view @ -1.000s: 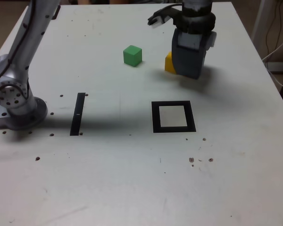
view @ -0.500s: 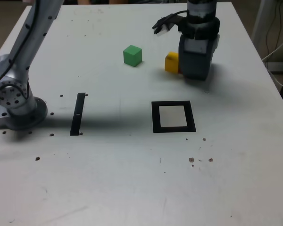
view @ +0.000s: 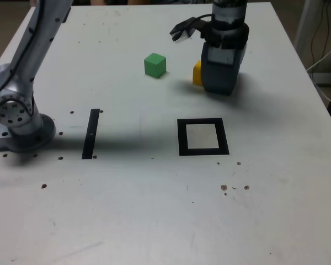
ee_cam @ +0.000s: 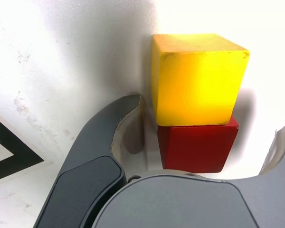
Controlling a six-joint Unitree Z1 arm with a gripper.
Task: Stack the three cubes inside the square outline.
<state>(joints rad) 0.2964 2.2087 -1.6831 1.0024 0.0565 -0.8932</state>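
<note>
Exterior view: the hand (view: 219, 83) is down on the desk (view: 154, 210) at upper right, hiding most of the yellow cube (view: 197, 73); green cube (view: 155, 65) sits left of it, square outline (view: 203, 137) below. Wrist view: jaws spread wide around the red cube (ee_cam: 198, 145), with the yellow one (ee_cam: 195, 78) touching it.

The end effector (ee_cam: 202, 142) points down at the table, jaws spread wide.
</note>
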